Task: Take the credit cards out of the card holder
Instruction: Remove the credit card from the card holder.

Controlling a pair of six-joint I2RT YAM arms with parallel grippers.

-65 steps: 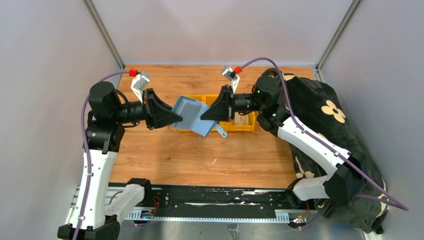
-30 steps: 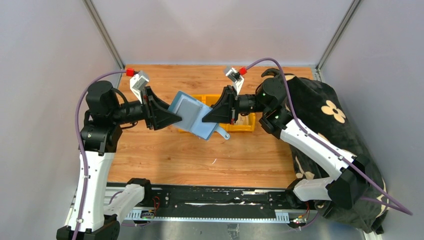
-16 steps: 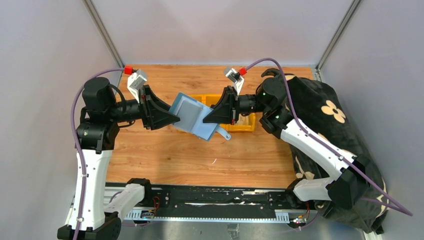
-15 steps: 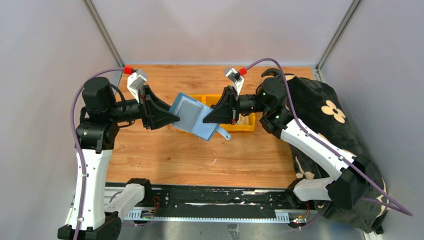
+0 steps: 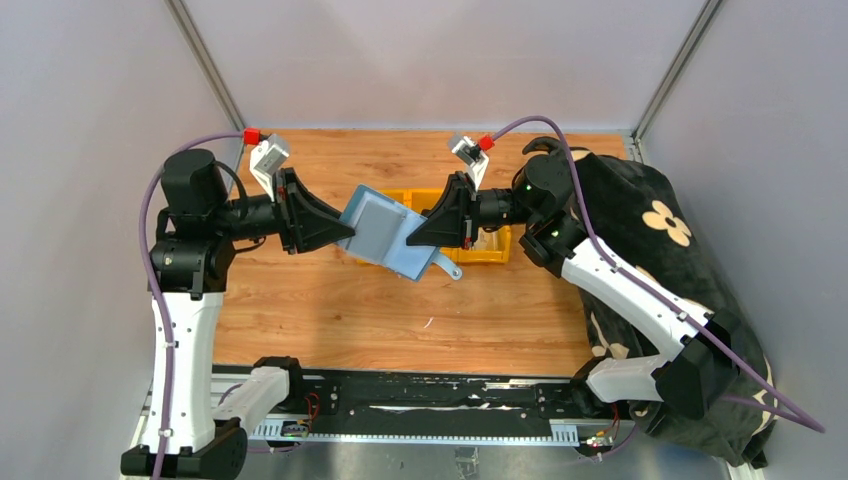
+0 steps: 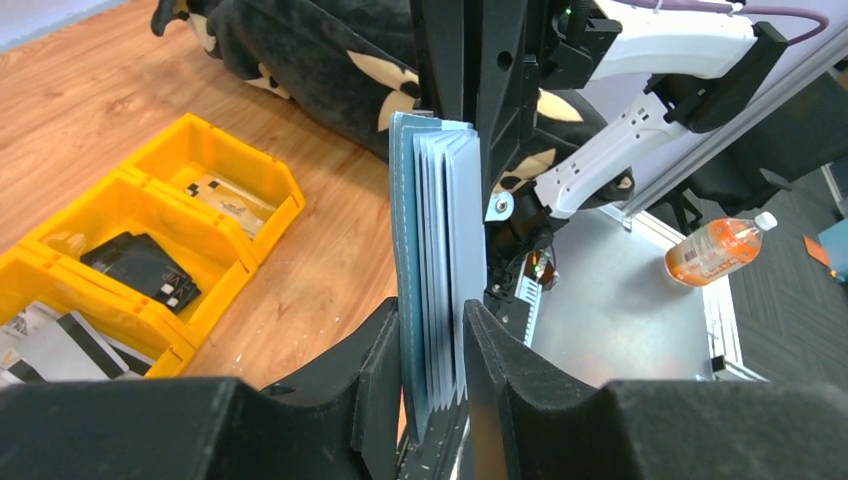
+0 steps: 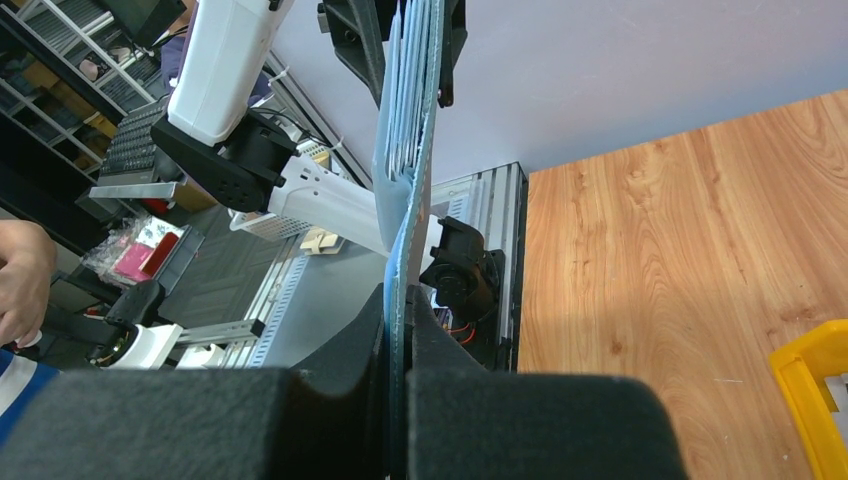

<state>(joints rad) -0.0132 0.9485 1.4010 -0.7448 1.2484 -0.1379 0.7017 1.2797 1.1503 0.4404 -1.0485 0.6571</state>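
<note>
From the top camera, the card holder hangs in the air in the middle of the frame, over the yellow bins. The left gripper is partly open around its left end. The right gripper has its right end. A dark blanket with pale flowers lies at the right.

From the left wrist camera, the holder stands on edge in the middle. Its thin leaves show like the pages of a book. The left jaws are narrow and stand loosely around its bottom end. At the lower left, some credit cards lie in the bins. An orange bottle lies at the right. I cannot read any words on the cards or the bottle.

From the right wrist camera, the right jaws are almost closed and pinch a thin blue flap of the holder.

I think the step is holding the holder up to get at a card. I cannot tell if any cards are inside. Next, the left gripper should pinch one card's edge while the other holds tight.
</note>
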